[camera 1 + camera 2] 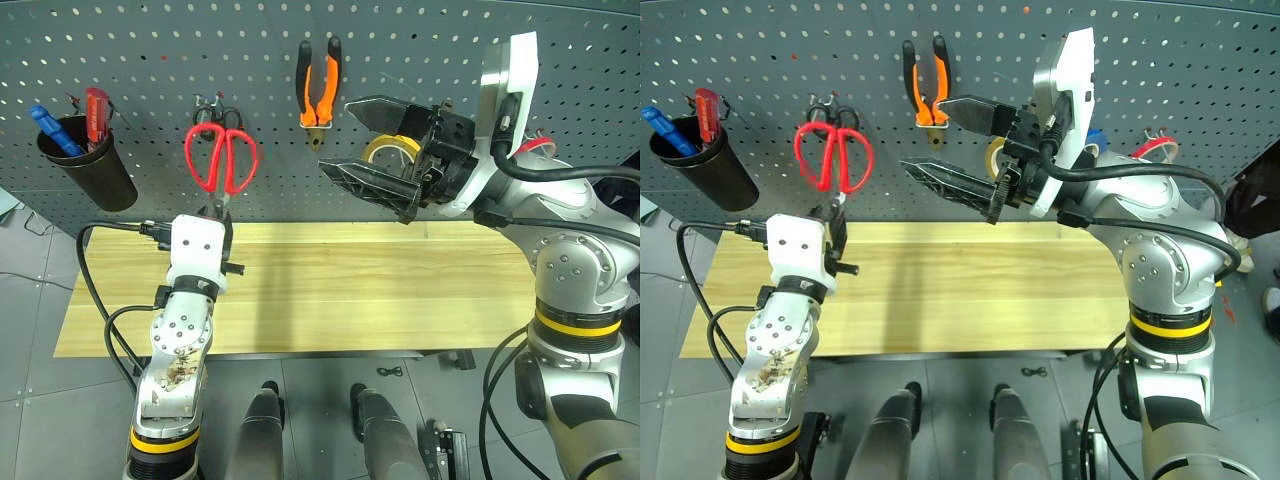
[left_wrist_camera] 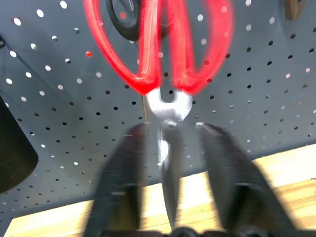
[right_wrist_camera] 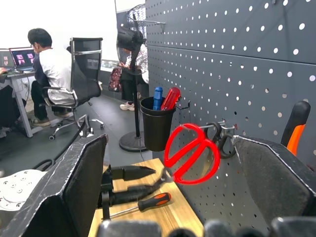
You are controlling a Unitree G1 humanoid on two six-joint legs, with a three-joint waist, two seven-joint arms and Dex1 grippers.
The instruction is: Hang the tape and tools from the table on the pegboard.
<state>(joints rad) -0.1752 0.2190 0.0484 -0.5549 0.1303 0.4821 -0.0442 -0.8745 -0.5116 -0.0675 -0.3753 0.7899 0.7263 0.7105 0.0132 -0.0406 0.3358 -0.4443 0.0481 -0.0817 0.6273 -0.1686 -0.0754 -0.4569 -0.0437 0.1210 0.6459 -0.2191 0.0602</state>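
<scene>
Wood-plank table (image 1: 330, 290) against grey pegboard (image 1: 150, 60); office chair (image 3: 85, 64) beyond.

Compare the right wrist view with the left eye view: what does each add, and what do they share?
Right wrist view adds: the slim screwdriver lying on the table near the left gripper, and people seated in the room. Left eye view adds: the yellow tape roll and the red tape on the pegboard, behind the open right gripper. Both share: the red scissors hanging on a hook, the pliers, the black cup of screwdrivers.
</scene>
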